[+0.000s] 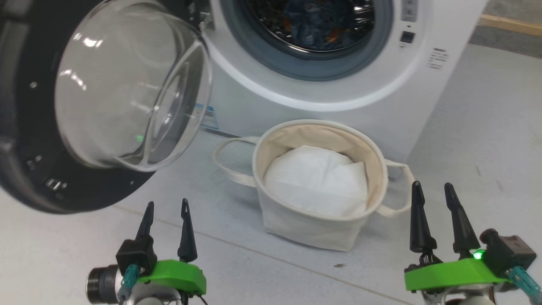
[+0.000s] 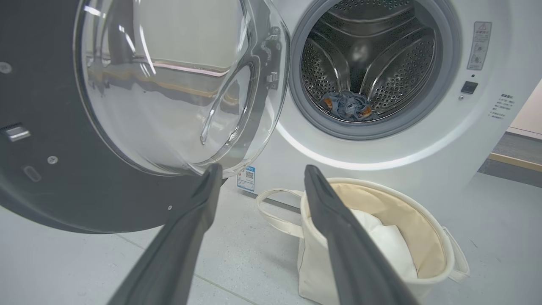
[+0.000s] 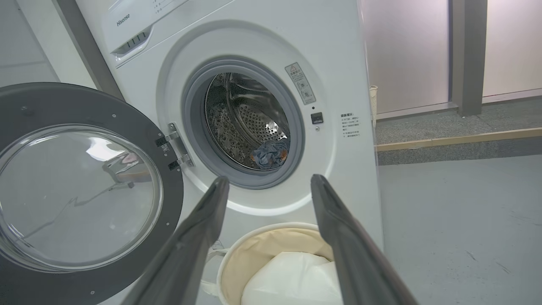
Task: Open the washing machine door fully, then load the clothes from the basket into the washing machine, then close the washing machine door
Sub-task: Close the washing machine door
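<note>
The washing machine (image 1: 254,97) (image 2: 381,152) (image 3: 338,63) stands with its door (image 1: 25,148) (image 2: 46,190) (image 3: 84,106) swung wide open to the left. Blue clothes (image 1: 313,25) (image 2: 349,106) (image 3: 269,153) with orange bits lie at the bottom of the steel drum. The cream basket (image 1: 309,228) (image 2: 440,258) (image 3: 254,250) sits on the floor below the drum mouth, holding a plain white sheet. My left gripper (image 1: 167,206) (image 2: 260,171) hovers open, low at the basket's left. My right gripper (image 1: 432,188) (image 3: 269,181) is open at the basket's right. Both hold nothing.
Pale grey tiled floor (image 1: 487,127) spreads around the machine. A darker strip of floor with a wooden edging (image 3: 457,140) runs to the machine's right, by a translucent wall and a grey post (image 3: 465,55).
</note>
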### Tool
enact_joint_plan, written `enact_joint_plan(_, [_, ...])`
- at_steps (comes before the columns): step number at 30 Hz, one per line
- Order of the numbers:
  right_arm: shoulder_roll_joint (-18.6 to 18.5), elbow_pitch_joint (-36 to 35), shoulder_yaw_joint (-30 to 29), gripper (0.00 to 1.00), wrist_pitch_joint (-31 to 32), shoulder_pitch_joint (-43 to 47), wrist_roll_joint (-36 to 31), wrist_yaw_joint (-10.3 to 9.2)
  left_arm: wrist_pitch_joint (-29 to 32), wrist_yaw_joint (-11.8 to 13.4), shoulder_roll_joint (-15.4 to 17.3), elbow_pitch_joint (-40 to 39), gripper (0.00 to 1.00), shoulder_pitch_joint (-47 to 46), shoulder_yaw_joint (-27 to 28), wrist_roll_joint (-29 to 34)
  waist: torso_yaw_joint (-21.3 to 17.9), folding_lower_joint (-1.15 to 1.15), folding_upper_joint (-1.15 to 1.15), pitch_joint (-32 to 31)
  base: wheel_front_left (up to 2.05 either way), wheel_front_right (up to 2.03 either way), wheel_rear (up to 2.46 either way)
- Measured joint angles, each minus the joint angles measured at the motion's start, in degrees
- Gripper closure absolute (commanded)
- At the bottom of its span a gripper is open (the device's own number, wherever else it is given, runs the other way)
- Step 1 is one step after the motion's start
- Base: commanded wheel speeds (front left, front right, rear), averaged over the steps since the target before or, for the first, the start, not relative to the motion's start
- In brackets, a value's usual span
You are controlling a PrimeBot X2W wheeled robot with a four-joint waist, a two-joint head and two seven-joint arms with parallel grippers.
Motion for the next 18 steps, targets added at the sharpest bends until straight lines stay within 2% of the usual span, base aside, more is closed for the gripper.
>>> enact_joint_plan(8, [0.0,-1.1,0.9,0.0,0.0,-0.2,-1.2,0.0,0.0,1.0,0.0,-1.5,0.0,0.0,-0.2,0.0,6.4,0.0,0.0,0.6,0.0,0.0,0.0])
enact_joint_plan(18, [0.0,-1.2,1.4,0.0,0.0,-0.3,-1.8,0.0,0.0,1.0,0.0,-2.2,0.0,0.0,-0.8,-1.7,13.5,0.0,0.0,1.2,0.0,0.0,0.0])
